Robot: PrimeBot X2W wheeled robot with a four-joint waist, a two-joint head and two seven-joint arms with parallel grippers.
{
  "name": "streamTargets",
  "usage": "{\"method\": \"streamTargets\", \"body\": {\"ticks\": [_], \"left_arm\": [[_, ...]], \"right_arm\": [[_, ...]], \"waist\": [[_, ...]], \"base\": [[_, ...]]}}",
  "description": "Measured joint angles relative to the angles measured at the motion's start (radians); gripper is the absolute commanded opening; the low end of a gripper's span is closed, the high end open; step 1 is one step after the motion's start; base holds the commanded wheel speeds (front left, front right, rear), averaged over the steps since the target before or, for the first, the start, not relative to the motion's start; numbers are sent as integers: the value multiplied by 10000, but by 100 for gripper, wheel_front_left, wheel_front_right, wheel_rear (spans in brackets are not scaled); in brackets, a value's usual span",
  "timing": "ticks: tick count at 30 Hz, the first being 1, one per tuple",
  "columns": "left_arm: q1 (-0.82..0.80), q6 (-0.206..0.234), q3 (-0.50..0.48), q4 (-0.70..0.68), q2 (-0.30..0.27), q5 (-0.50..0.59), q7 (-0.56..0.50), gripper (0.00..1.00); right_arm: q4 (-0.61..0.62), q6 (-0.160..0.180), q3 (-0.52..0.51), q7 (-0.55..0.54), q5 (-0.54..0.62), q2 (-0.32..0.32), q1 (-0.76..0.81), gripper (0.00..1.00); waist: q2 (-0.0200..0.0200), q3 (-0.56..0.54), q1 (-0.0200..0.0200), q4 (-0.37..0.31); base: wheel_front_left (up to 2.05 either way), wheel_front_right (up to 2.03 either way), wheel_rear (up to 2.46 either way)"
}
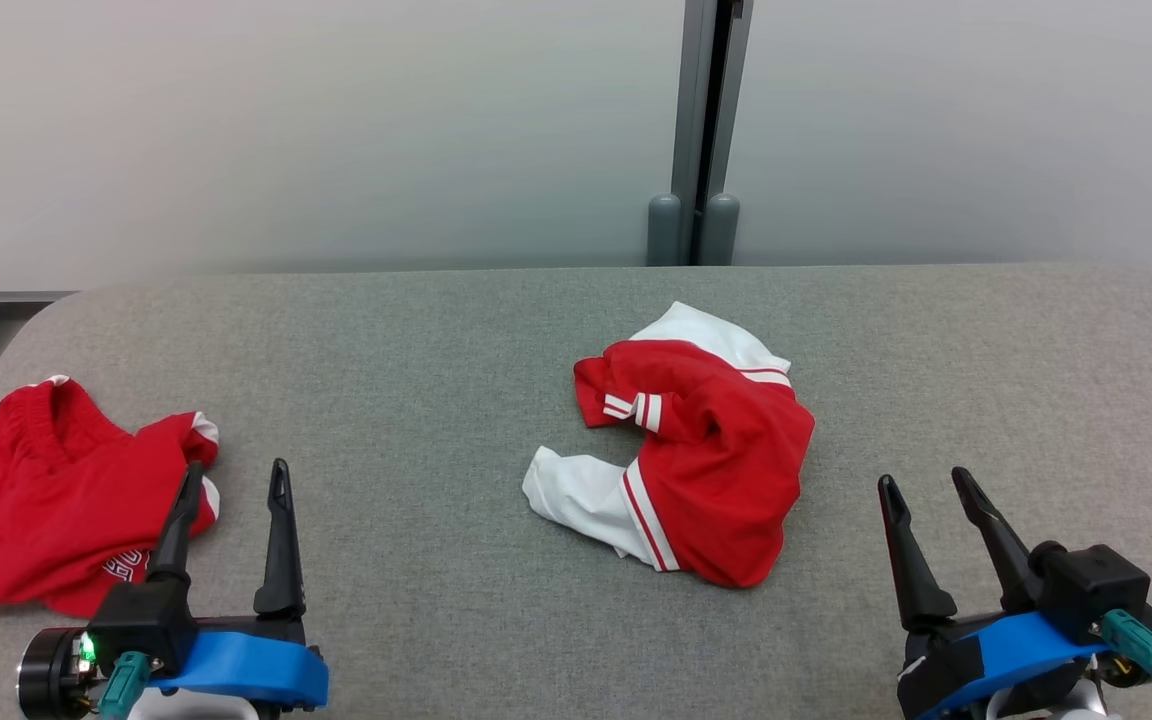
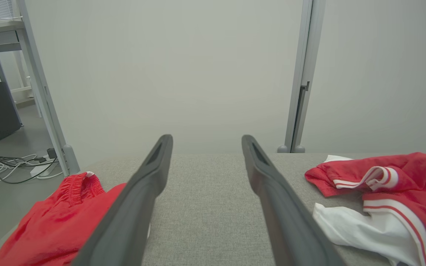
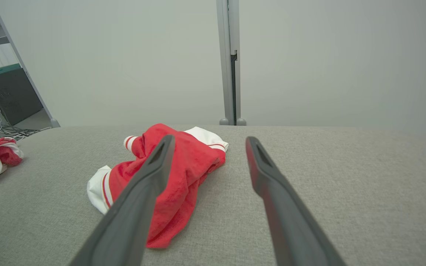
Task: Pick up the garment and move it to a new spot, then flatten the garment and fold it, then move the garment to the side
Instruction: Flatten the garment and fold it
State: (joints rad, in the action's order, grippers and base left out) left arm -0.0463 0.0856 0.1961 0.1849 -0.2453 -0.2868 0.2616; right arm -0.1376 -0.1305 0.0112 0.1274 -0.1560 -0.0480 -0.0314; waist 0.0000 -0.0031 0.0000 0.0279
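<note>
1. Head view: a grey fabric-covered counter (image 1: 436,330) holds two pieces of clothing. The garment (image 1: 706,450), red with white sleeves and striped trim, lies crumpled near the middle. A second red garment (image 1: 36,500) lies at the counter's left edge. The left gripper (image 1: 238,465) sits at the lower left and the right gripper (image 1: 924,478) at the lower right. Both have their fingers spread wide and hold nothing.
2. Left wrist view: the left gripper (image 2: 205,138) is wide apart over bare counter. The garment (image 2: 394,184) lies off to the right, apart from the fingers.
3. Right wrist view: the right gripper (image 3: 209,138) is wide apart, and the garment (image 3: 194,159) is near, ahead and to the left.
4. The pick-up looks not yet begun. It would likely go best by pinching a thick red fold rather than a loose white sleeve, so that the whole bundle lifts.
5. White lettering shows on the second red garment, partly hidden and unreadable. No brand can be made out.
</note>
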Motion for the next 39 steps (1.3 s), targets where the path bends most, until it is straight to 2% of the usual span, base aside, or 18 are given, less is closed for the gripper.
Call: {"method": "streamTargets", "body": {"ticks": [28, 33, 39], "left_arm": [[-34, -255, -228, 291, 127, 180, 0, 100], [-500, -443, 38, 295, 238, 278, 0, 100], [-1684, -909, 738, 403, 635, 353, -203, 100]], "right_arm": [[-52, 0, 36, -33, 36, 0, 25, 100], [-52, 0, 59, -35, 36, 0, 10, 100], [-12, 0, 88, -42, 50, 2, -75, 100]], "waist": [[0, -47, 0, -87], [0, 16, 1, -199], [0, 313, 2, -451]], "base": [[0, 0, 0], [0, 0, 0], [0, 0, 0]]}}
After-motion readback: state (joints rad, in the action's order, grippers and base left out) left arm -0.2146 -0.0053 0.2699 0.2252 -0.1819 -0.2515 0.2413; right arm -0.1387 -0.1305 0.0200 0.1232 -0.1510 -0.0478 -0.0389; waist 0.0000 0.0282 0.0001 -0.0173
